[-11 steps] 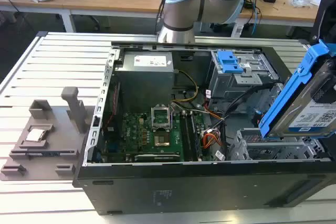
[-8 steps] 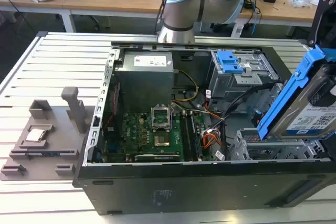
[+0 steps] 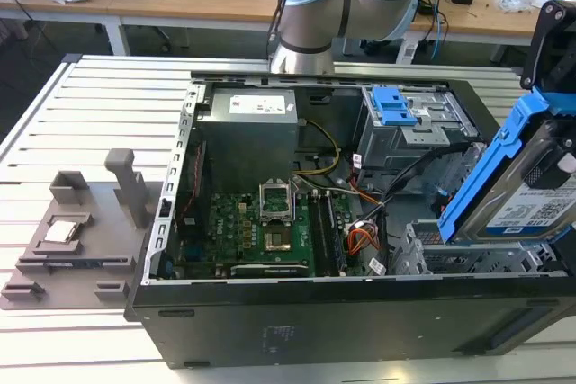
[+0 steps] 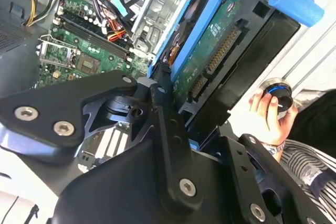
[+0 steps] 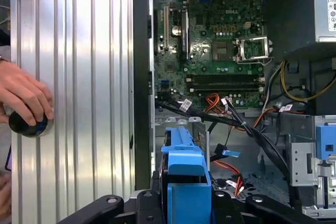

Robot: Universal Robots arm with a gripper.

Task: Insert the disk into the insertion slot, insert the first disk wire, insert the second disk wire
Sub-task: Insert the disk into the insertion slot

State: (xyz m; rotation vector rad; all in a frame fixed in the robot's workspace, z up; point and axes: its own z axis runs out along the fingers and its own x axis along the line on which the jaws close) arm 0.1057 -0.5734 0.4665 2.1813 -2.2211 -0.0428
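Observation:
The disk [image 3: 531, 200], a silver drive with a white label in a blue carrier, hangs tilted over the case's corner at the exterior view's right. My gripper [image 3: 558, 87] is shut on it from above. The second wrist view shows the disk [image 4: 215, 51] from its green circuit-board side, with a black finger [image 4: 167, 109] pressed against the carrier's edge. The insertion slot [image 3: 432, 256], a grey perforated cage, lies just below the disk and apart from it. In the first wrist view the blue carrier [image 5: 184, 169] stands in front of the cage [image 5: 181, 125]. Loose black and orange wires [image 3: 364, 238] lie beside the cage.
The open computer case [image 3: 270, 330] lies on a slatted metal table [image 3: 99, 105]. A taller grey bay with a blue clip [image 3: 396, 110] stands behind the cage. A grey fixture [image 3: 81, 231] sits at the exterior view's left. A person's hand [image 5: 23, 95] rests on a black knob [image 5: 26, 123] outside the case.

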